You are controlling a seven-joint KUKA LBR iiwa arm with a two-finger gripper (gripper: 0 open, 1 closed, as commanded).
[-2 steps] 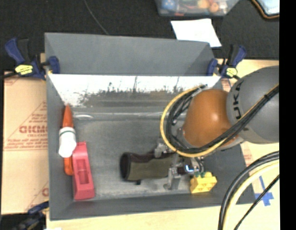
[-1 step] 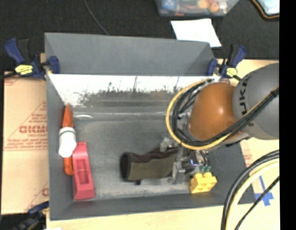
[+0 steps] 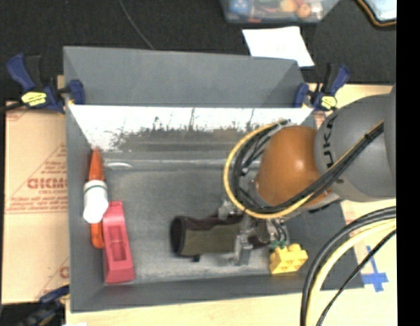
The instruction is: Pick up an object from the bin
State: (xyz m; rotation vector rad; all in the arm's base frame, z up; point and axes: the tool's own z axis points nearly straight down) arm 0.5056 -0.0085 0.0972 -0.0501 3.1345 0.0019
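Camera view: we are watching the gripper (image 3: 242, 242) hanging at the right end of the dark olive roll (image 3: 200, 236) (front middle of the bin (image 3: 176, 182)). Whether it is gripping we cannot tell. Caught so near its end, the roll could be tipping out.

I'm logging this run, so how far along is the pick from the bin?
Done: the gripper sits low in the bin, at the right end of a dark olive roll near the middle. In hand: nothing visible; the roll lies on the floor. Left: gripping and lifting a thing. The pink block, white cylinder and orange stick lie by the left wall, a yellow piece right of the gripper.
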